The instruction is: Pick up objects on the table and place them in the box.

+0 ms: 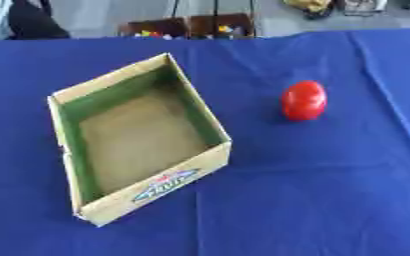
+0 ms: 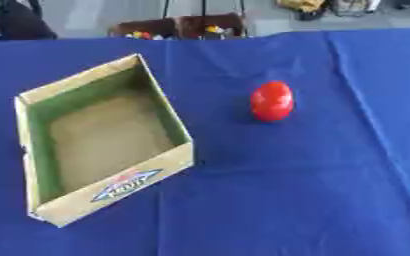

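The table (image 1: 331, 200) carried two items. A box (image 1: 210, 161) stood on its left half, open side up, set askew to the table edges, one corner pointing toward the far side and its labelled wall facing the near edge. Nothing could be made out inside the box. A rounded object (image 1: 304, 100) stood on the table to the right of the box, well apart from it, level with the box's far portion. Beyond the table's far edge, behind the box, stood crates (image 1: 191, 26) holding small items.
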Motion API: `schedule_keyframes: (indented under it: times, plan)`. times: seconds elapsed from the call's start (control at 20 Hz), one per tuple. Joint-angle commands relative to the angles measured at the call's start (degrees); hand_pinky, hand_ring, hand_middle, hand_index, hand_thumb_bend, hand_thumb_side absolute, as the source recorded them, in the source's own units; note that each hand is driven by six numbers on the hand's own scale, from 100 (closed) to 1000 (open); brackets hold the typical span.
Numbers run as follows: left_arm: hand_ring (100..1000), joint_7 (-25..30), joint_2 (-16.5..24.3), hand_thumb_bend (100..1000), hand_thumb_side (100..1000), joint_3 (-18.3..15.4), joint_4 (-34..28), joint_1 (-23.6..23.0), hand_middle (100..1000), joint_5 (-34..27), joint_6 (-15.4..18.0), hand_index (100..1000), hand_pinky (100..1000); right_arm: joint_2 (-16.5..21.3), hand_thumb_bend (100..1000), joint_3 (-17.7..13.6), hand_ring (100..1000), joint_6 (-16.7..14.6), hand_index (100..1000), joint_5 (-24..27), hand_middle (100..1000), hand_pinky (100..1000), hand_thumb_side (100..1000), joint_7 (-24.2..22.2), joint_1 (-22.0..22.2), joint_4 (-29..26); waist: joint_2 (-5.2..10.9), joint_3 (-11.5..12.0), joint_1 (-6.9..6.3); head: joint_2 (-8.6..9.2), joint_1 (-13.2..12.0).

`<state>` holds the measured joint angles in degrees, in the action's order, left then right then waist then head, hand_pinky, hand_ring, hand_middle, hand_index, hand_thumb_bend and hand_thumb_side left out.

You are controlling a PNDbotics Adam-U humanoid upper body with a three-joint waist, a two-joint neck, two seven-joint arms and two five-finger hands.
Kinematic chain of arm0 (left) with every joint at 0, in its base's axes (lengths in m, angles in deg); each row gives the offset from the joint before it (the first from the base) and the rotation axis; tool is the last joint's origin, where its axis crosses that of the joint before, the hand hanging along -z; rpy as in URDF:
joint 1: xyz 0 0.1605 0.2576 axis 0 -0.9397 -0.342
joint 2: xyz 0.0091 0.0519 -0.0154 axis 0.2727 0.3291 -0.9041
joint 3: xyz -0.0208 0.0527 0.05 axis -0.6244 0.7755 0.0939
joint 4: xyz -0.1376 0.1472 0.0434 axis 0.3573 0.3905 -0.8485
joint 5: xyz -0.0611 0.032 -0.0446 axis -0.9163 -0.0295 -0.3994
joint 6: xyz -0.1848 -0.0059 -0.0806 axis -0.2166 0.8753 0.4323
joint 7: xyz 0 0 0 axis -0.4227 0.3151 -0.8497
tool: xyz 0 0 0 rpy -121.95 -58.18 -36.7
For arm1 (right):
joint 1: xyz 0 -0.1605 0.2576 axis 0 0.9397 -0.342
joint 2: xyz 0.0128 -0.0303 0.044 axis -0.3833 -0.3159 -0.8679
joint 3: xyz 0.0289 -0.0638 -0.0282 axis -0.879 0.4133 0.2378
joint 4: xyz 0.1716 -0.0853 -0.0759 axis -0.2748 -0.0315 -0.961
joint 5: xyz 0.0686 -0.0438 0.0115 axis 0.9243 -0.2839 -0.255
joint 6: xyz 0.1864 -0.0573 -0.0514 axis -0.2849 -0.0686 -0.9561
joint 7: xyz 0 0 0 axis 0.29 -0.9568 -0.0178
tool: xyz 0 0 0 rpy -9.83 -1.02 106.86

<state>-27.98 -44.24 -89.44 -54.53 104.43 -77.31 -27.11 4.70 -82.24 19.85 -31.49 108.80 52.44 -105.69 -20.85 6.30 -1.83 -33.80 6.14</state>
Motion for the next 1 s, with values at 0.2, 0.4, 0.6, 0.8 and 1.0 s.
schedule_keyframes:
  times: [0.2, 0.4, 0.6, 0.8, 1.0]
  plan:
    - [897, 0.0, 2.0, 100, 1000, -0.6, -0.8, 0.5, 867, 0.2, -0.1, 937, 714, 1.5, 100, -0.5, 777, 0.5, 888, -0.1, 794, 721, 779, -0.3, -0.5, -1.0, 2.22, -0.1, 0.16, 0.15, -0.1]
    - [897, -0.1, 2.0, 100, 1000, -0.6, -0.8, 0.4, 867, 0.3, -0.2, 938, 713, 2.1, 100, -0.2, 788, 2.2, 888, -0.1, 798, 733, 809, -1.0, -1.2, -1.0, 2.27, -0.2, 0.22, 0.13, -0.1]
    - [897, 0.1, 1.9, 100, 1000, -0.4, -0.8, 0.5, 867, 0.2, -0.3, 937, 713, 4.3, 158, 2.2, 808, 9.4, 890, -1.8, 807, 760, 870, -5.9, -4.0, -1.0, 2.47, -0.2, 0.28, -0.07, 0.2]
    - [897, 0.5, 1.8, 100, 1000, -0.1, -0.8, 0.6, 867, -0.1, -0.4, 937, 713, 7.0, 216, 6.8, 812, 19.5, 898, -4.2, 818, 770, 967, -17.8, -8.9, -1.0, 2.84, 0.2, 0.36, -0.15, 0.6]
    - [896, 0.8, 1.8, 100, 1000, 0.1, -0.8, 0.6, 867, -0.3, -0.4, 937, 713, 8.5, 234, 10.7, 809, 26.1, 895, -9.6, 828, 767, 1000, -32.9, -13.7, -1.0, 3.16, 0.4, 0.46, -0.10, 0.9]
